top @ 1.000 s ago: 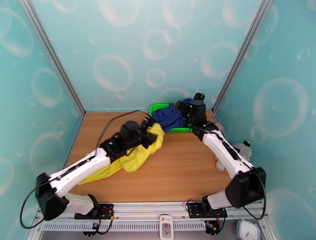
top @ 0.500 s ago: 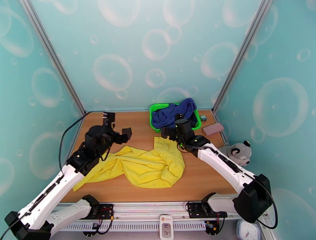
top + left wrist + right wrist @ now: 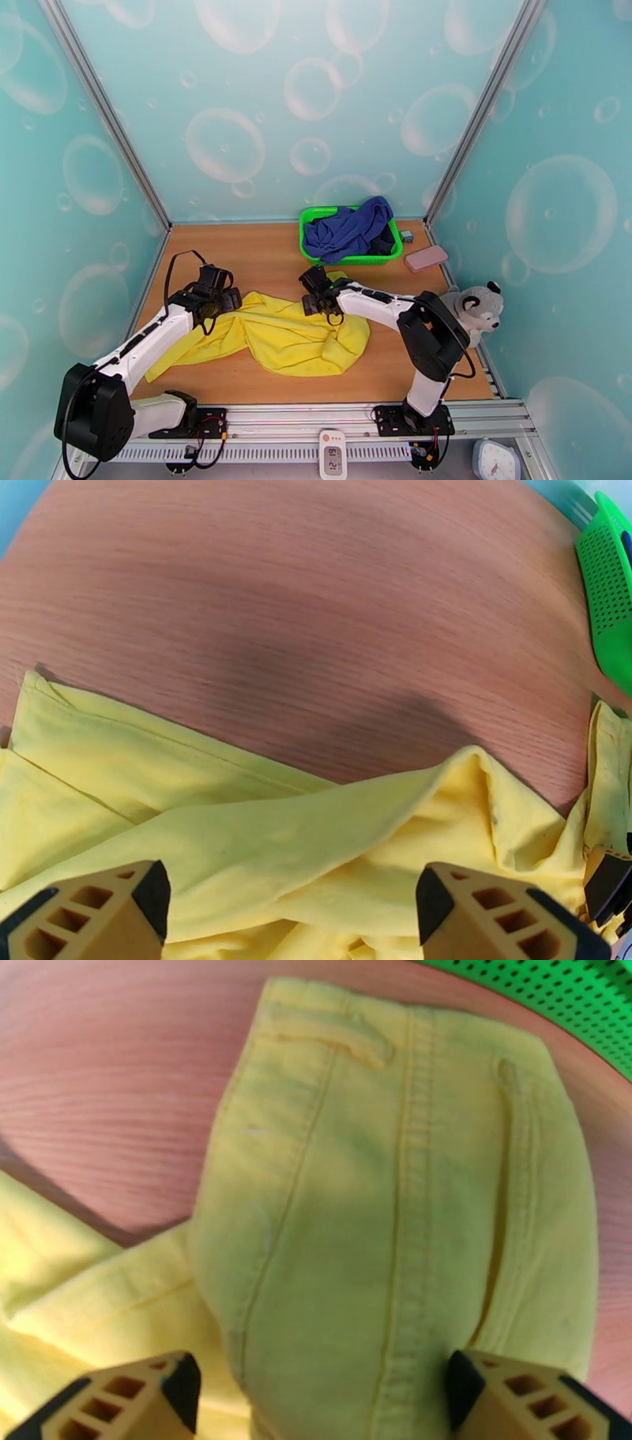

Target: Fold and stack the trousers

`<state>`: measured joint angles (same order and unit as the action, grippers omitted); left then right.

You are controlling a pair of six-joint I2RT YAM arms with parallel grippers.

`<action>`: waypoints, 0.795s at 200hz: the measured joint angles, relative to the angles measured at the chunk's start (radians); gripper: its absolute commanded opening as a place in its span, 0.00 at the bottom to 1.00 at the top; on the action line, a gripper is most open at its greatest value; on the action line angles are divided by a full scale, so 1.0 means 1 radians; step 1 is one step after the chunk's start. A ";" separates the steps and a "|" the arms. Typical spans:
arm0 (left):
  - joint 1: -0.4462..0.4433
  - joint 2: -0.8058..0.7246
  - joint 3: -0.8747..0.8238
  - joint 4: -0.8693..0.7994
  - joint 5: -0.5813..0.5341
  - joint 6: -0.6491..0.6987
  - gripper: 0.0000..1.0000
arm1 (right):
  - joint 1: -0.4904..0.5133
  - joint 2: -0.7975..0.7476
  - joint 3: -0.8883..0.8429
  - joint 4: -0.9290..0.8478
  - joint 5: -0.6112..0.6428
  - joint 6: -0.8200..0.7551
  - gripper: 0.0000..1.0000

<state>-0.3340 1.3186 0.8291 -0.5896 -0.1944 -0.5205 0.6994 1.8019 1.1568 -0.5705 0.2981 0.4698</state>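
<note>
Status: folding not started.
The trousers (image 3: pixel 292 335) lie crumpled and unfolded on the surface (image 3: pixel 379 371); my left gripper (image 3: pixel 291 879) and right gripper (image 3: pixel 320 1378) are spread over the fabric, pinching nothing. Every fold and the stacking remain.

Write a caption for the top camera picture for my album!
Open left gripper and open right gripper low over the crumpled yellow trousers on the table, green basket of blue cloth behind.
</note>
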 measured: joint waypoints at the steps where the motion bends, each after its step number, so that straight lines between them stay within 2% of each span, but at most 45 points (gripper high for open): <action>1: 0.000 0.002 -0.001 0.001 0.001 0.000 0.82 | 0.000 0.000 0.000 0.000 0.000 0.002 0.71; 10: 0.000 0.027 -0.014 0.015 0.018 0.000 0.79 | -0.002 0.000 0.000 -0.004 0.006 0.006 0.60; 18: 0.000 0.048 -0.024 0.025 0.031 -0.002 0.71 | -0.006 0.000 0.000 -0.005 0.011 0.010 0.50; 39: 0.000 0.077 -0.041 0.042 0.060 0.002 0.26 | -0.017 0.000 0.000 -0.006 0.010 0.016 0.17; 51: 0.000 0.082 -0.042 0.046 0.064 0.003 0.11 | -0.025 0.000 -0.001 0.000 0.006 0.015 0.00; 60: 0.000 0.082 -0.042 0.049 0.063 0.000 0.00 | -0.029 -0.002 -0.001 0.004 0.002 0.017 0.00; 88: 0.000 0.064 -0.042 0.045 0.033 -0.002 0.00 | -0.032 -0.045 -0.019 0.011 -0.006 0.015 0.00; 108: 0.000 -0.003 -0.036 0.019 -0.013 -0.006 0.00 | -0.040 -0.143 -0.058 0.025 -0.022 0.016 0.00; 131: 0.000 -0.106 -0.009 -0.029 -0.078 -0.021 0.00 | -0.089 -0.344 -0.136 0.075 -0.086 0.037 0.00; 159: -0.008 -0.235 0.050 -0.110 -0.166 -0.044 0.00 | -0.243 -0.638 -0.251 0.132 -0.184 0.119 0.00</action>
<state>-0.3420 1.0832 0.8791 -0.6998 -0.3603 -0.5648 0.4564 1.1641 0.9054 -0.4389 0.1143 0.5888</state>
